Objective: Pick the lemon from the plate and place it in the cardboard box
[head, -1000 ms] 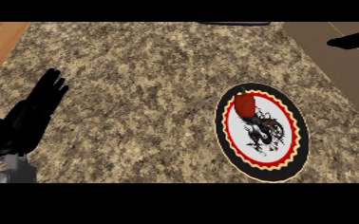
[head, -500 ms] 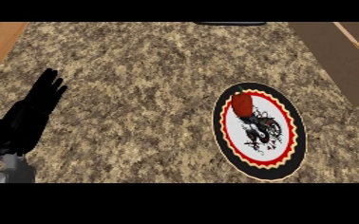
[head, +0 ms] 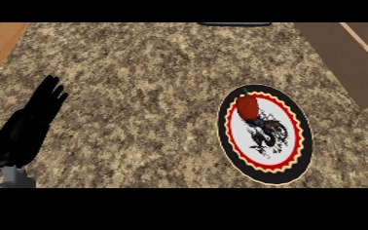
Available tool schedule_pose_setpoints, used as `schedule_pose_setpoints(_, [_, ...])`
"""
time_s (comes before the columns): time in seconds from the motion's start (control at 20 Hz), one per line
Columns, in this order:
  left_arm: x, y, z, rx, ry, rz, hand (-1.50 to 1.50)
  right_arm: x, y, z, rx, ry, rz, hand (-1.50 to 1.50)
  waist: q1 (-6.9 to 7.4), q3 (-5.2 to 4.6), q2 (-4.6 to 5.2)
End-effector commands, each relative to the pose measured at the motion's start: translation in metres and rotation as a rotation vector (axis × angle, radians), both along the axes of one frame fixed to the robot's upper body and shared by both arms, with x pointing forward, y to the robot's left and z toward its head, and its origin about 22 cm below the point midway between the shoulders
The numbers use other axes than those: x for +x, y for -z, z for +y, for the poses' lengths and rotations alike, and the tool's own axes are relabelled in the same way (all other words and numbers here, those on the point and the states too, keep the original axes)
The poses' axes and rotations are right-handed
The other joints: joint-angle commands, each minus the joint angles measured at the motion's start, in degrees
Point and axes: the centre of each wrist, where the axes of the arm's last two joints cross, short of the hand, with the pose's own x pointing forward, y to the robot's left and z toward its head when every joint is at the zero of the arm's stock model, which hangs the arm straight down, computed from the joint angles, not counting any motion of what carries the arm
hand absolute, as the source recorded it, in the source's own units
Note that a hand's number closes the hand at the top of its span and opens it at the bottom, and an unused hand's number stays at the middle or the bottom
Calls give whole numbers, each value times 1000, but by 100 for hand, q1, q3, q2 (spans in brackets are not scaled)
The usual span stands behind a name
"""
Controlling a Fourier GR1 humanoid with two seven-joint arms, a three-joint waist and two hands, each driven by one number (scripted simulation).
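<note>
1. while the task names a lemon, what sits on the plate (head: 284,168) is a small red, rounded thing (head: 248,107) with a dark stem-like tip, lying on the plate's upper left part, just inside the rim; it looks more like a tomato or pepper than a lemon, and nothing yellow shows anywhere.
2. the plate lies flat on the speckled desk (head: 144,68), at its right side, so the red thing rests low and open from above, with nothing crowding it.
3. the left hand (head: 32,124) shows at the view's left edge, fingers straight and pointing up, holding nothing; it is resting well apart from the plate, probably kept out of the way because the plate is on the other side.
4. the right hand does not show at all, so i cannot tell how its fingers stand.
5. no cardboard box is clearly in view; a dark, flat edge (head: 235,24) peeks in at the desk's far side, too little of it to name.
6. as the red thing is on the plate, the placing in the box remains to be done, judging by how things lie.
</note>
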Motion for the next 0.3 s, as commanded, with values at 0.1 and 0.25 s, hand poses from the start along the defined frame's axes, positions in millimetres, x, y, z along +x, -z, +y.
schedule_pose_setpoints(0.1, [0, 17, -7, -13, 11, 2, 0, -41, -8, -37, -14, -42, -6, -150, -12, 0, 12])
schedule_pose_setpoints(0.25, [4, -8, -5, 12, 2, -3, 0, -41, 20, -31, -23, -37, 4, -150, -5, 0, -3])
